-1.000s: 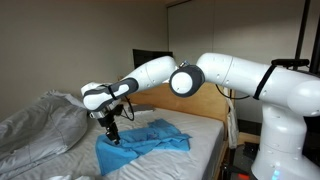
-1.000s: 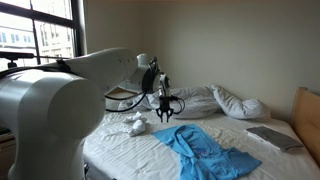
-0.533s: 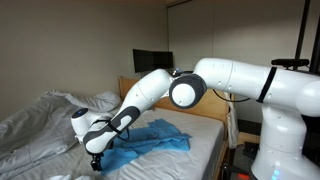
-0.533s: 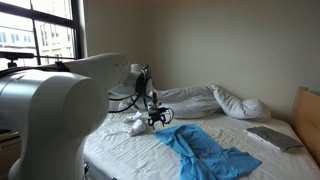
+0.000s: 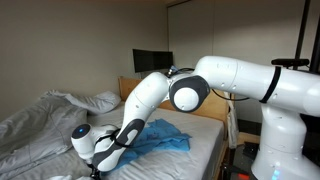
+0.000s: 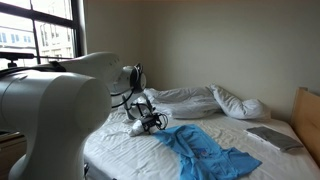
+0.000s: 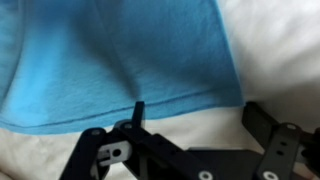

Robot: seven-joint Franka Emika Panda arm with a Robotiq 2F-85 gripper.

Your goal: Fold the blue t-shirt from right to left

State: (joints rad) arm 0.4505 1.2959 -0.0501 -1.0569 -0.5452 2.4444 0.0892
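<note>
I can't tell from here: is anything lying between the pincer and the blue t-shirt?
No; the wrist view shows the open pincer right at the blue t-shirt's hem, only white bedsheet alongside.

The blue t-shirt [image 7: 120,60] is an even, bright sky blue in the wrist view. It lies on a white bed sheet [image 6: 125,150]. The rumpled duvet [image 5: 35,125] is grey and the pillow [image 5: 100,101] beside it white. The end effector [image 7: 190,135] is black. The robot arm [image 5: 240,80] is glossy white with a black ring at the joint. The headboard [image 6: 308,115] is light brown wood, the screen [image 5: 150,62] black and the wall [image 6: 200,40] pale cream.
</note>
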